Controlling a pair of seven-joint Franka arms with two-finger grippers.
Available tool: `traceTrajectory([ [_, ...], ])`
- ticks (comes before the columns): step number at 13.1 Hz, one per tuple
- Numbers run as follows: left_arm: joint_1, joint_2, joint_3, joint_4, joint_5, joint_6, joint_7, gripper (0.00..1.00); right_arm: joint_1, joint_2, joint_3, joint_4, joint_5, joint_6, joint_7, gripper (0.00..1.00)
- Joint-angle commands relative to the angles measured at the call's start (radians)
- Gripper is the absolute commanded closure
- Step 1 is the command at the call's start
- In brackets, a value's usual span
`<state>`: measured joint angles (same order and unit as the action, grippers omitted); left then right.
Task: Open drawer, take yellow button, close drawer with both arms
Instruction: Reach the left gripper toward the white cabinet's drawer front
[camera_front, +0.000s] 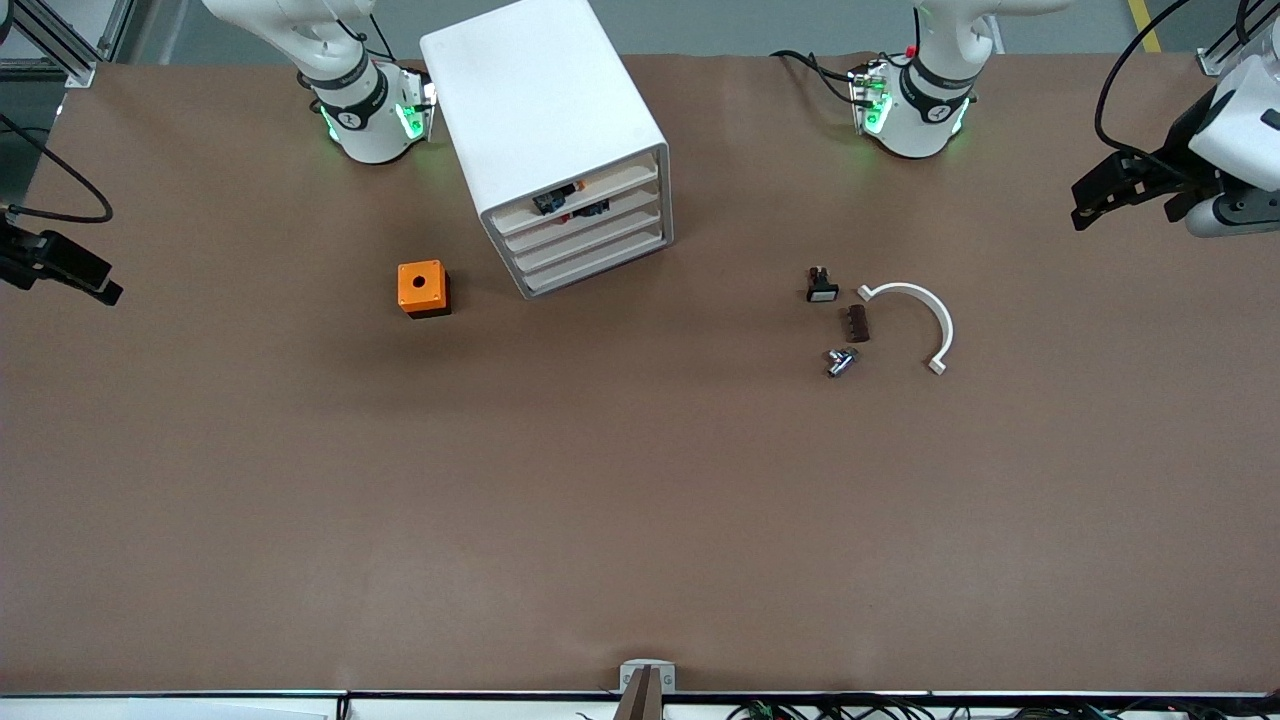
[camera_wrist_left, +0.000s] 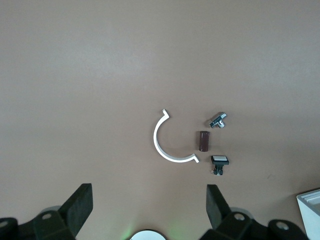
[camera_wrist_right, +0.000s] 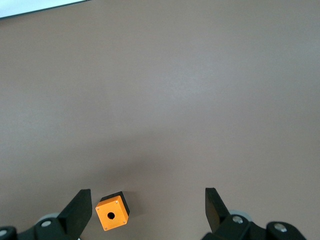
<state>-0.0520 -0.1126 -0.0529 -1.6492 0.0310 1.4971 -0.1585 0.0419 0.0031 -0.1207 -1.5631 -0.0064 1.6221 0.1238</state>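
Observation:
The white cabinet stands at the robots' edge of the table between the two bases, and a corner of it shows in the left wrist view. Its top drawer sits in line with the three drawers below it. Small dark and blue parts show in the upper trays; I cannot pick out the button among them. My left gripper hangs open and empty over the left arm's end of the table, seen open as the left gripper. My right gripper is up at the right arm's end, and the right gripper is open with nothing in it.
An orange cube box with a round hole sits beside the cabinet toward the right arm's end. Toward the left arm's end lie a black part with a white face, a white arc, a brown block and a metal fitting.

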Motion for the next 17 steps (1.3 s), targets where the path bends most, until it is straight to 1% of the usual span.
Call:
traceTrajectory([
  [1, -0.008, 0.011, 0.004, 0.026, 0.012, -0.031, 0.010, 0.00, -0.011, -0.009, 0.007, -0.006, 0.003, -0.001, -0.012, 0.00],
  [4, -0.005, 0.016, 0.002, 0.028, 0.006, -0.031, 0.010, 0.00, -0.010, -0.009, 0.007, -0.006, 0.003, 0.001, -0.012, 0.00],
  [7, -0.017, 0.098, 0.001, 0.058, 0.014, -0.040, 0.008, 0.00, -0.010, -0.009, 0.007, -0.006, 0.003, 0.002, -0.012, 0.00],
  [11, -0.026, 0.191, -0.024, 0.052, -0.005, -0.058, -0.041, 0.00, -0.010, -0.009, 0.007, -0.006, 0.003, 0.002, -0.012, 0.00],
  [14, -0.040, 0.254, -0.062, 0.058, -0.042, -0.031, -0.120, 0.00, -0.011, -0.009, 0.007, -0.006, 0.003, 0.002, -0.012, 0.00],
  [17, -0.065, 0.336, -0.113, 0.058, -0.069, 0.000, -0.261, 0.00, -0.010, -0.008, 0.007, -0.006, 0.003, 0.007, -0.012, 0.00],
])
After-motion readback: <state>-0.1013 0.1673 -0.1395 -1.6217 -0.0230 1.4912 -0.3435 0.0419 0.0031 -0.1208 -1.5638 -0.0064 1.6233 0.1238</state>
